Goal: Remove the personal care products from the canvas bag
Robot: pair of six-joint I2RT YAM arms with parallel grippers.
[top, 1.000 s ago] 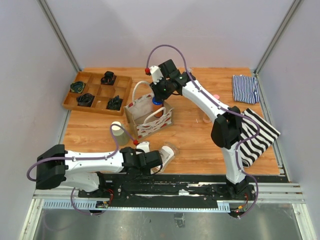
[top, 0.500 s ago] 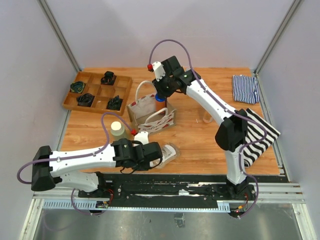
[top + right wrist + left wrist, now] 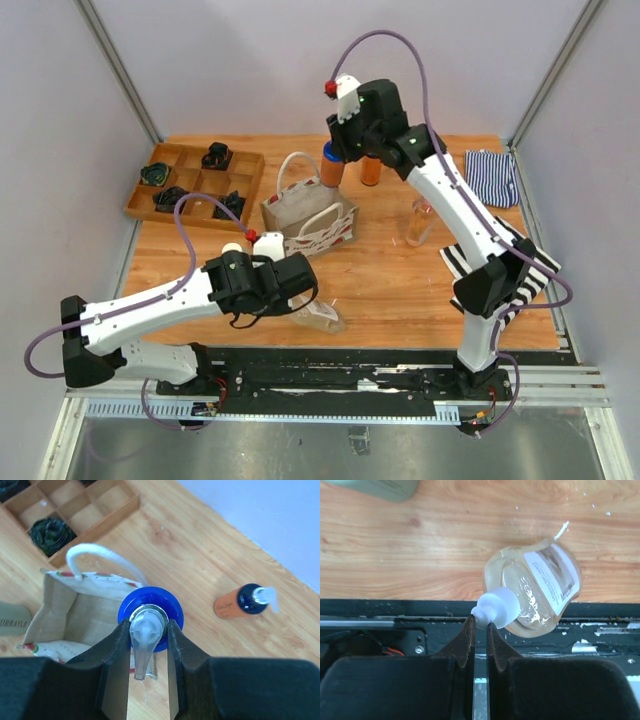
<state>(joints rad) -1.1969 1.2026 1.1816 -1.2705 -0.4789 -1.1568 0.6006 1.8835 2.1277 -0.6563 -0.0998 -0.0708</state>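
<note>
The tan canvas bag [image 3: 305, 215] stands open mid-table; it also shows in the right wrist view [image 3: 65, 605]. My right gripper [image 3: 335, 152] [image 3: 147, 625] is shut on the pump head of an orange bottle with a blue cap [image 3: 332, 172] [image 3: 172, 607], held in the air above the bag's far right side. A second orange bottle [image 3: 371, 172] [image 3: 235, 605] stands behind. My left gripper [image 3: 303, 308] [image 3: 480, 622] is shut on the white cap of a clear bottle [image 3: 320, 320] [image 3: 535, 595], which is held up near the table's front edge.
A clear bottle [image 3: 419, 222] stands right of the bag. A cream-capped bottle [image 3: 232, 250] is partly hidden by my left arm. The compartmented wooden tray [image 3: 195, 185] is at the back left. A black-and-white striped cloth [image 3: 500, 265] and a blue striped cloth [image 3: 491, 177] lie at the right.
My right gripper has lifted the blue-capped orange bottle up out of the bag and toward the back right. My left gripper has lifted the clear bottle by its cap.
</note>
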